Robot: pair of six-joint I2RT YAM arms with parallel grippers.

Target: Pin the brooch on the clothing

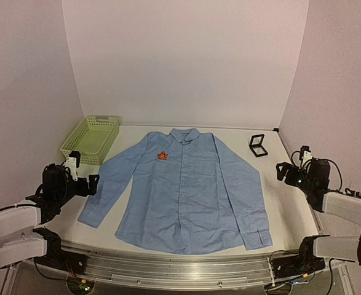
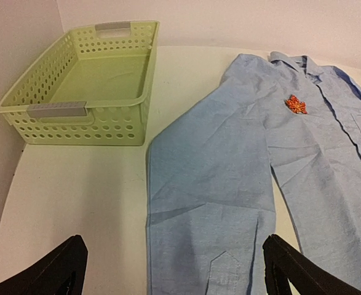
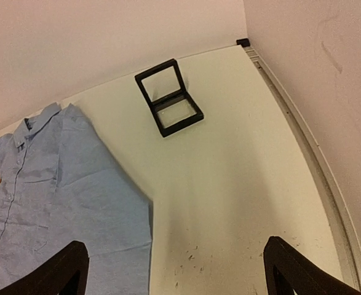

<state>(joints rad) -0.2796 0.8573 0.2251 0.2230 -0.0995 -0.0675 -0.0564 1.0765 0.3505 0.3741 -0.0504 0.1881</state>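
I have the clothing (image 1: 186, 196), a light blue shirt, lying flat and front-up across the bench (image 3: 229, 184) with its sleeves spread. The brooch (image 1: 162, 156) sits on the shirt's chest just below the collar, on the left arm's side of the buttons. My left end effector (image 2: 174, 258) hangs near the sleeve on that side, fingers wide apart and gripping nothing. My right end effector (image 3: 175, 258) hangs off the opposite sleeve, fingers also spread and empty. A green basket (image 2: 88, 129) stands beyond the shirt's left-side sleeve. A small black box (image 3: 170, 98) lies open past the other shoulder.
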